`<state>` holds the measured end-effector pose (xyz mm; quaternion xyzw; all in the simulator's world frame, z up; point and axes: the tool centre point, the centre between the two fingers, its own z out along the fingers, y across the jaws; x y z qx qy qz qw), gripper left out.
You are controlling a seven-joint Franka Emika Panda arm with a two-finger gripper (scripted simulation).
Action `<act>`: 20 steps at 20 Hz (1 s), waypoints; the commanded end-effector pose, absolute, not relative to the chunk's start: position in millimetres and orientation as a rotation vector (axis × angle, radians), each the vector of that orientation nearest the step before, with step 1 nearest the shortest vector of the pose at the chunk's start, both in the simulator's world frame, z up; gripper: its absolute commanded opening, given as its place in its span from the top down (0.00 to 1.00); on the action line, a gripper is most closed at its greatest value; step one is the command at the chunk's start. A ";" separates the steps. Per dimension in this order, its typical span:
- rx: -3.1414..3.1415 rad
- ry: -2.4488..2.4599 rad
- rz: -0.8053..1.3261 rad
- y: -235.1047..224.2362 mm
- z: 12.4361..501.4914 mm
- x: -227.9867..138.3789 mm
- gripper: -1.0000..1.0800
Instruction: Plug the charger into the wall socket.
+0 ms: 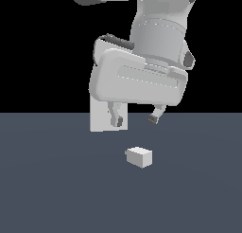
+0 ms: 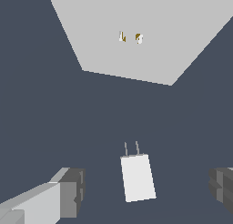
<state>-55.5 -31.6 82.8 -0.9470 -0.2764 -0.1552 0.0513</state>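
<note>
The charger is a small white block lying on the dark floor, clear of everything. In the wrist view the charger shows two thin prongs pointing toward the wall socket. The wall socket is a flat upright white plate, partly hidden behind my hand in the exterior view; its two small holes show in the wrist view. My gripper is open and empty, hovering above the charger. The fingers stand wide above the charger without touching it.
A flat dark grey floor spreads around the charger and socket. The arm's white body fills the upper part of the exterior view against a black background.
</note>
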 end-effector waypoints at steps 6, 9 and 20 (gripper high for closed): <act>-2.820 -0.949 -0.524 -34.5 70.3 -58.9 0.04; -2.803 -0.977 -0.537 -35.4 66.6 -59.7 0.04; -2.788 -1.001 -0.546 -36.7 60.6 -60.8 0.04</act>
